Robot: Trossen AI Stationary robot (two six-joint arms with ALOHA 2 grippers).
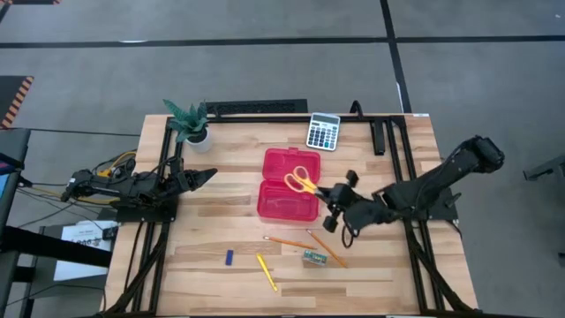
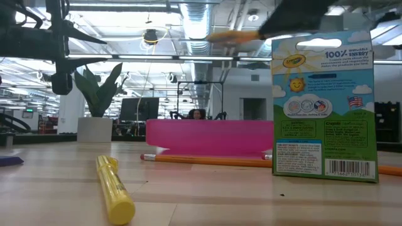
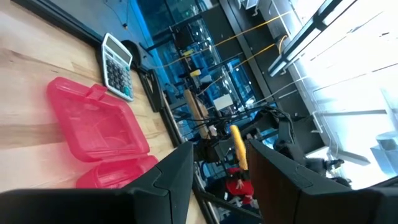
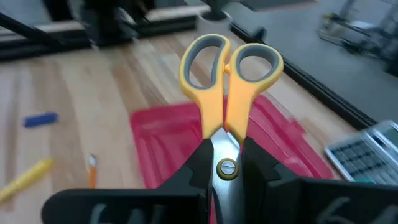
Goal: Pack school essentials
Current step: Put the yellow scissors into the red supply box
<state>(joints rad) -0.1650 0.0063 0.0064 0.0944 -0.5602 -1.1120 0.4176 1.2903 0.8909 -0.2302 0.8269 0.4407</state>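
The yellow-orange-handled scissors (image 1: 303, 182) hang in the air over the open red hinged case (image 1: 287, 196), held by my right gripper (image 1: 328, 196), which is shut on them. On the near part of the table lie two thin orange pencils (image 1: 287, 240), the green-yellow crayon box (image 1: 313, 258), the yellow stick (image 1: 267, 272) and the tiny blue piece (image 1: 229, 257). In the low view the crayon box (image 2: 323, 107) stands upright on its bottom edge. My left gripper (image 1: 199, 177) waits open at the table's left side, beside the potted plant. My right gripper holds the scissors at the pivot screw (image 4: 227, 167), pinched between the two fingers (image 4: 200, 163). The fingers come roughly level from the table's right side, along the scissors. The handle loops (image 4: 227, 65) point away from the gripper over the red case, lifted clear; the blades show between the fingers, running back toward the gripper.
A grey calculator (image 1: 323, 131) lies at the far edge and a potted plant (image 1: 190, 124) at the far left corner. Dark frame rails (image 1: 388, 141) run along the table's left, far and right sides. Bare wood (image 1: 221, 212) lies between the case and my left arm.
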